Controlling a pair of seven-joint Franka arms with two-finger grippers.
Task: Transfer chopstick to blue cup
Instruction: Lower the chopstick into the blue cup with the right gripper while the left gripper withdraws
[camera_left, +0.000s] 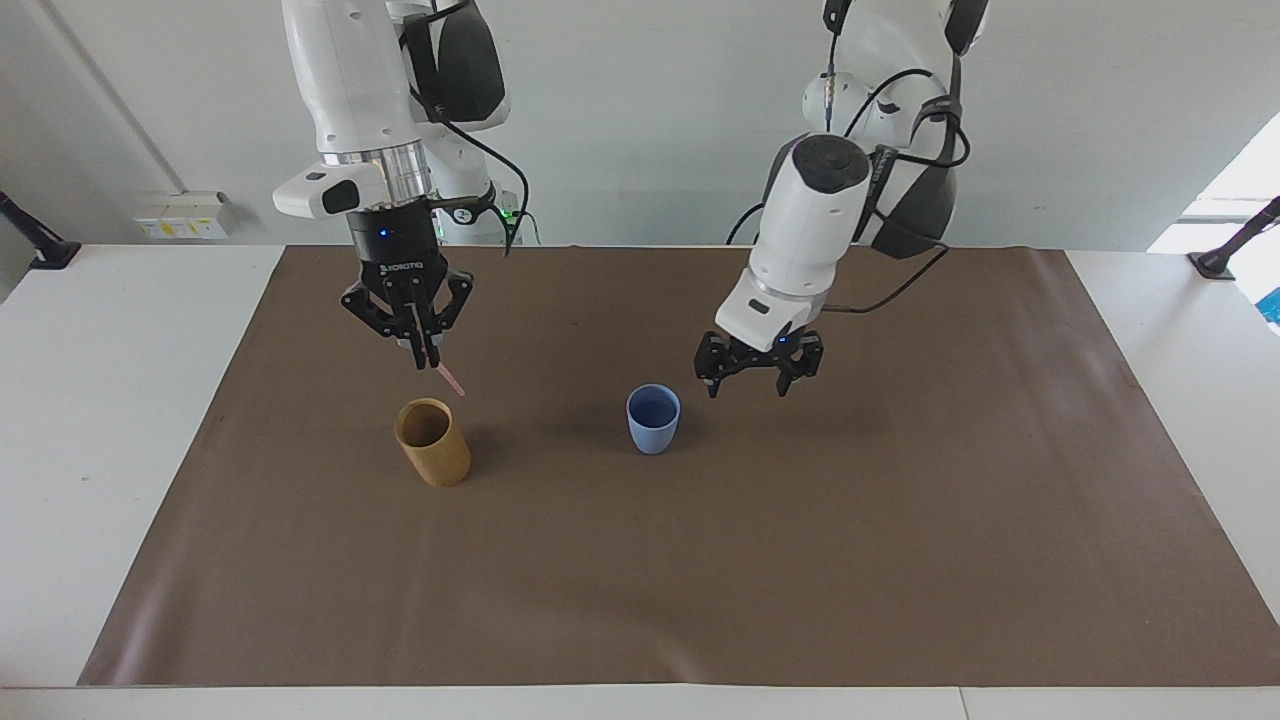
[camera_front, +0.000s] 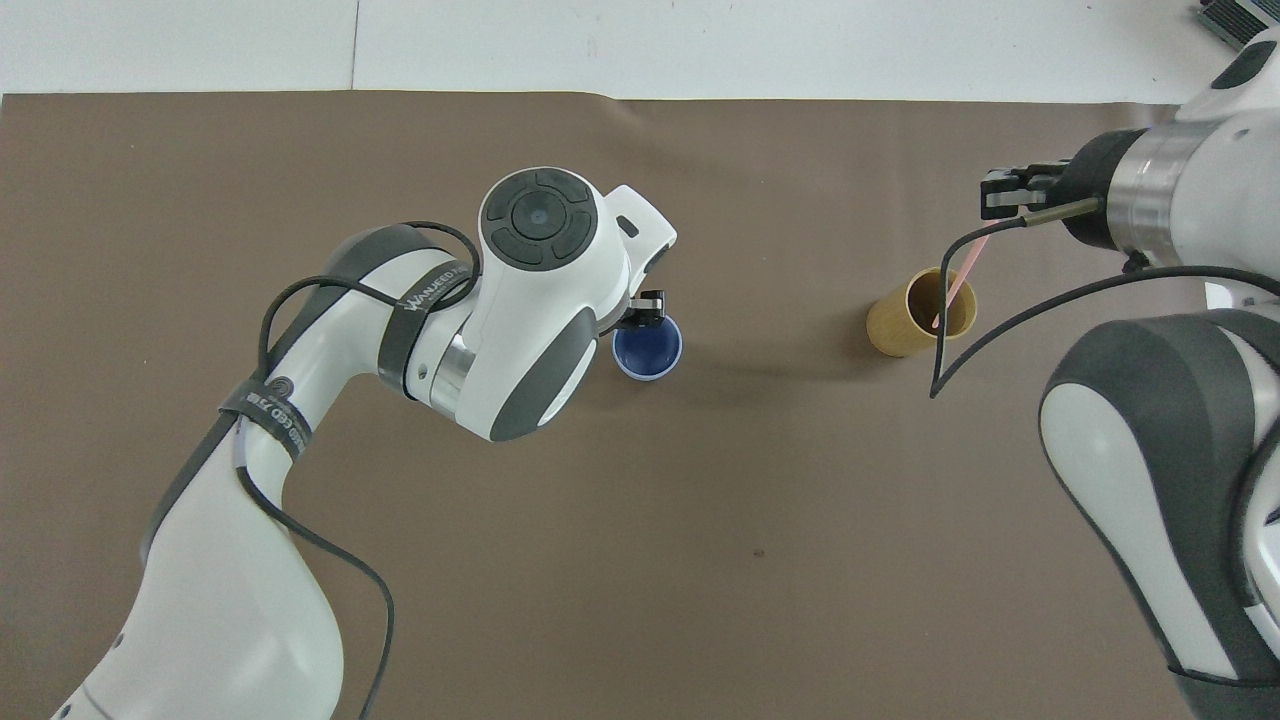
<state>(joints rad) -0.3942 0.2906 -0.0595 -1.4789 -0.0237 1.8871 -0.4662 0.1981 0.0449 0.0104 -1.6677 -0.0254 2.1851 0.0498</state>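
While the right claw (camera_left: 428, 362) is clamping the chopstick (camera_left: 449, 379) in the air just above the tan cup (camera_left: 432, 441) | the blue cup (camera_left: 653, 418) is standing empty beside it | the left claw (camera_left: 757, 379) is hanging spread apart beside the blue cup | transfer is pending.

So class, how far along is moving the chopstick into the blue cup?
Done: the right end effector has the chopstick pinched and lifted clear above the tan cup. In hand: carrying it. The left end effector hangs open beside the blue cup. Left: carry it over and drop it in.
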